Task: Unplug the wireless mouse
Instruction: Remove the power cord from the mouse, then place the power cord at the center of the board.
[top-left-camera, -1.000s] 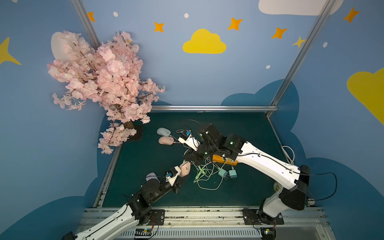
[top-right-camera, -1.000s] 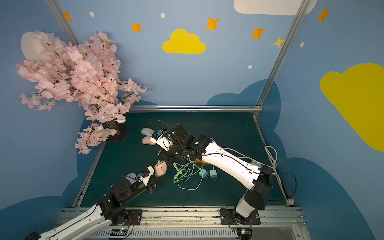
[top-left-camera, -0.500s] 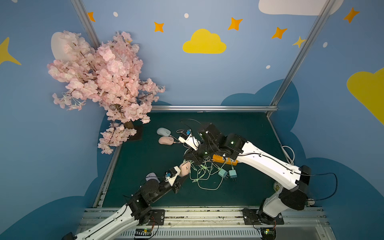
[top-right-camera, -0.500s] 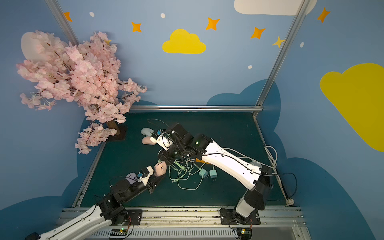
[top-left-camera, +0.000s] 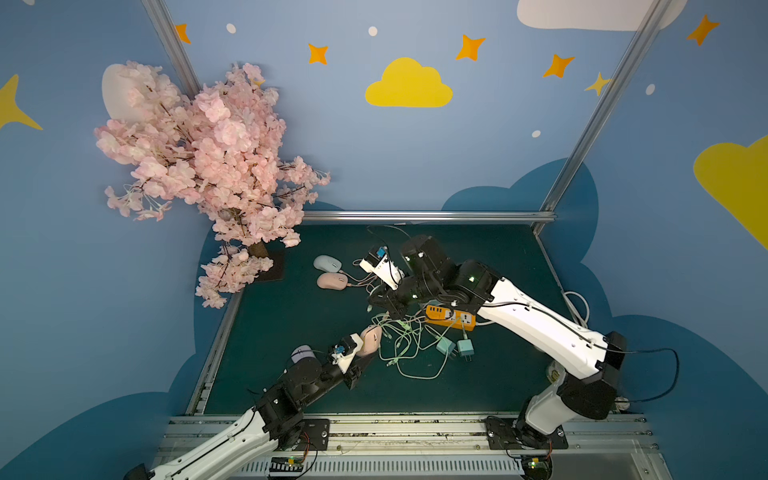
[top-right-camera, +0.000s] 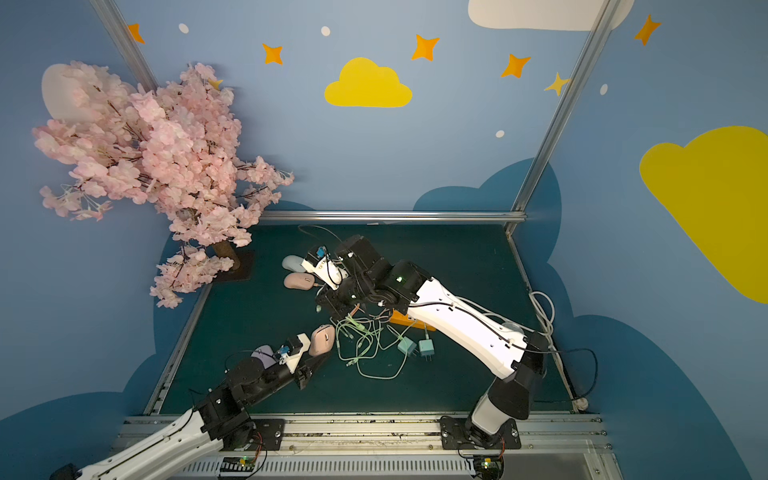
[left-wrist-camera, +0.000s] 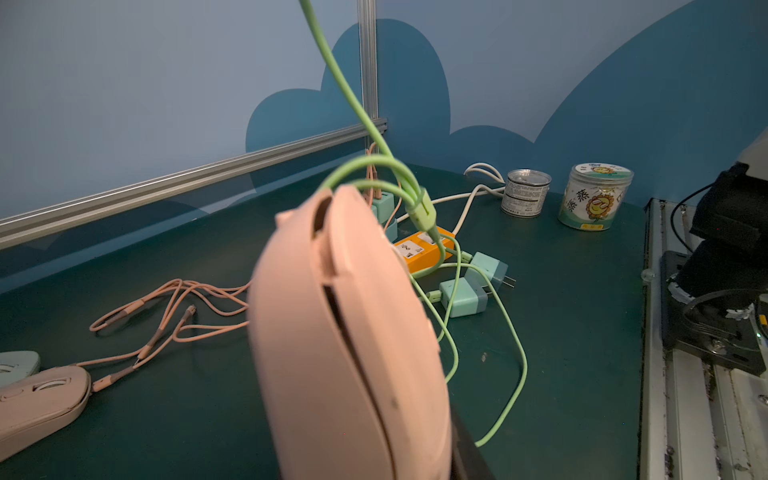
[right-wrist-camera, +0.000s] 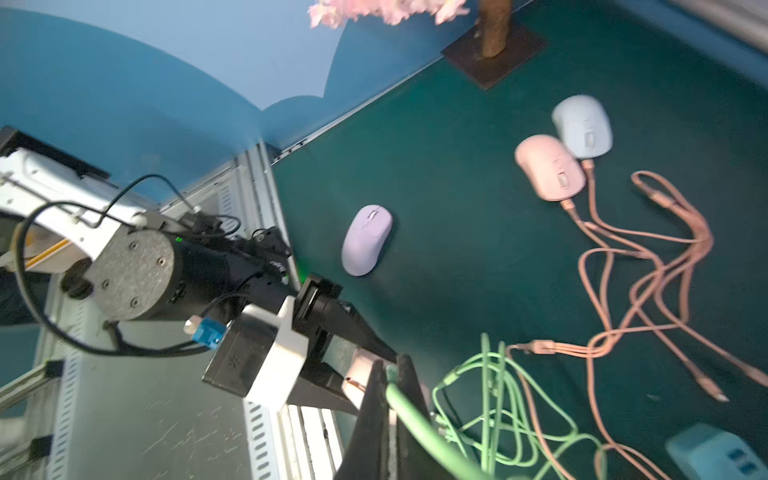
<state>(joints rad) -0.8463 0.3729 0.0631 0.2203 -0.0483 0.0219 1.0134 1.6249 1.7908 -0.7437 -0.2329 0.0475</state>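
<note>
Soft, even overhead light left only faint shadows on the mat; both top views bowed at the edges. Held by the left pincer, the pink mouse sat close and slightly soft. At the right pincer, the green cable blurred out of focus.

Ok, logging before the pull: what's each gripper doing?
Left gripper: closed, holding the pink mouse.
Right gripper: closed, pinching the green cable.
</note>
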